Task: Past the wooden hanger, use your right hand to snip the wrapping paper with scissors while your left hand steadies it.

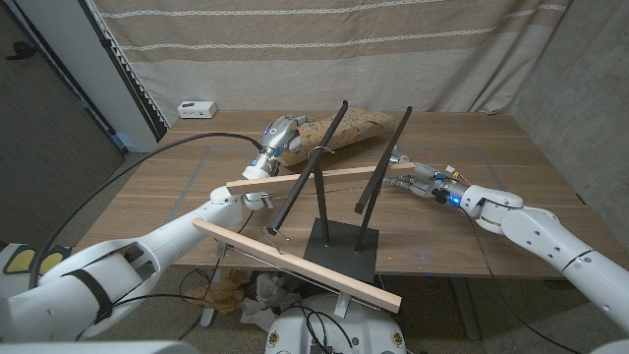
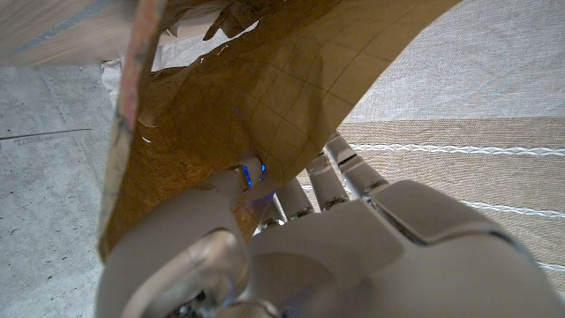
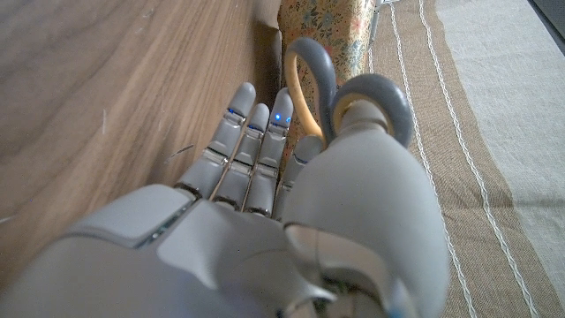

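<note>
The floral wrapping paper (image 1: pixel 339 131) lies at the far middle of the table, beyond the wooden hanger (image 1: pixel 324 177) with its black rods and light wooden bars. My left hand (image 1: pixel 278 134) grips the paper's left end; the left wrist view has my fingers (image 2: pixel 327 181) curled under its brown underside (image 2: pixel 265 97). My right hand (image 1: pixel 432 183) holds the scissors (image 1: pixel 403 183) just right of the hanger, apart from the paper. In the right wrist view the grey handle loops (image 3: pixel 371 97) sit over my right hand (image 3: pixel 265 221), pointing toward the paper (image 3: pixel 322 35).
The hanger's black base plate (image 1: pixel 344 248) stands at the table's (image 1: pixel 491 147) near middle, and a long wooden bar (image 1: pixel 295 264) runs across the front edge. A small white box (image 1: pixel 197 108) sits at the far left corner. A striped curtain (image 1: pixel 393 49) hangs behind.
</note>
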Controlling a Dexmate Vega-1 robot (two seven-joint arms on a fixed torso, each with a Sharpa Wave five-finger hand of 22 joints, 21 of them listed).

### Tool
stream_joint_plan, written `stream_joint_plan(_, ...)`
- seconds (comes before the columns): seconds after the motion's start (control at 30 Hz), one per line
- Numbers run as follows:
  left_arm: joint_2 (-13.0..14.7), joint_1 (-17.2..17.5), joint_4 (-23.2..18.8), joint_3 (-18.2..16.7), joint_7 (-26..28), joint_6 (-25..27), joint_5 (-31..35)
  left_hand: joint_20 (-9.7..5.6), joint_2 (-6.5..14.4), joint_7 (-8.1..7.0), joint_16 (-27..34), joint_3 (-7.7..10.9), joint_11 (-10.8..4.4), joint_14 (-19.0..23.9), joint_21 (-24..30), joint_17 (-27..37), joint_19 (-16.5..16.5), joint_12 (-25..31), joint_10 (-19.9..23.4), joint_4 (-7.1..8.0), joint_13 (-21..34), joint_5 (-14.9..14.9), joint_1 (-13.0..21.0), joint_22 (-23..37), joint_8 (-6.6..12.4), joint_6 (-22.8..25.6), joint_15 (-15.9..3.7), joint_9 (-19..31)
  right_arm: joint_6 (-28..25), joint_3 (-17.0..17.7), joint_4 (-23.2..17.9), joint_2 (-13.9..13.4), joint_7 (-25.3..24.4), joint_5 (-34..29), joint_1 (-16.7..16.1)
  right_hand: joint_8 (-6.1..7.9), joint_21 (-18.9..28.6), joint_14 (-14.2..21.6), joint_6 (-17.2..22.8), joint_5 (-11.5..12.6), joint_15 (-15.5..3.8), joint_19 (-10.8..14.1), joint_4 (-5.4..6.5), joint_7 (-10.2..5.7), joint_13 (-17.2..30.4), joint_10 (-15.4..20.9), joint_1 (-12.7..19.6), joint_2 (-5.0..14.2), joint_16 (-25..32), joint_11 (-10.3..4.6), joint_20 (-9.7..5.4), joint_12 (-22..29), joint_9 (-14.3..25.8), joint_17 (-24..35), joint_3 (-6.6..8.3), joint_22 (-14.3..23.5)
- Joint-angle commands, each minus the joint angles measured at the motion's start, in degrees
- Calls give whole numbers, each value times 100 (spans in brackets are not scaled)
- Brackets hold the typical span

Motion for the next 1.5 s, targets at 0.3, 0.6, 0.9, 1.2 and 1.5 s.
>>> stream_joint_plan(0.3,-51,-69,112,42,49,-41,52,-321,3,-11,5,-10,9,75,28,26,-48,45,77,-25,45,37,73,-1,29,39,-956,-20,53,74,-221,-113,-372,-140,-139,-614,261,-1,274,-95,-492,-152,-19,-53,-305,718,148,72,53,-579,-298,-242,-1222,-39,27,12)
stream_joint_plan(0.6,-73,-126,231,74,80,-105,41,-319,1,-11,2,-9,8,75,31,25,-52,49,85,-27,50,39,77,-2,25,43,-958,-30,95,80,-315,-119,-599,-251,-176,-1285,433,-43,26,-153,-534,-233,27,-135,-168,880,132,53,36,-652,-397,-144,-1950,-55,-24,15)
stream_joint_plan(0.9,-74,-156,333,82,134,-171,6,-321,0,-10,1,-9,9,78,34,26,-52,53,92,-28,54,41,79,-3,23,48,-957,-37,10,50,-396,-138,-765,-300,-142,-1996,676,-70,996,-240,-587,-332,71,-166,170,629,99,49,8,-572,-464,65,-3061,-55,-110,20)
stream_joint_plan(1.2,-48,-161,390,85,182,-198,-3,-318,-2,-10,-1,-8,9,80,36,26,-57,57,100,-29,59,43,81,-5,20,50,-957,-46,-176,7,-484,-155,-987,-305,-80,-2701,890,-238,2004,-371,-386,-550,141,-128,363,-266,13,128,-92,-425,-405,-89,-4205,-68,-212,4)
stream_joint_plan(1.5,-63,-193,492,105,228,-250,-19,-318,-3,-10,-3,-7,9,84,40,26,-60,61,107,-34,66,46,86,-7,14,55,-959,-59,-265,-32,-604,-160,-1250,-399,-38,-2986,1000,-334,2712,-451,-313,-717,202,288,232,-519,-75,186,-127,-478,-352,-284,-4785,-68,-277,-6)
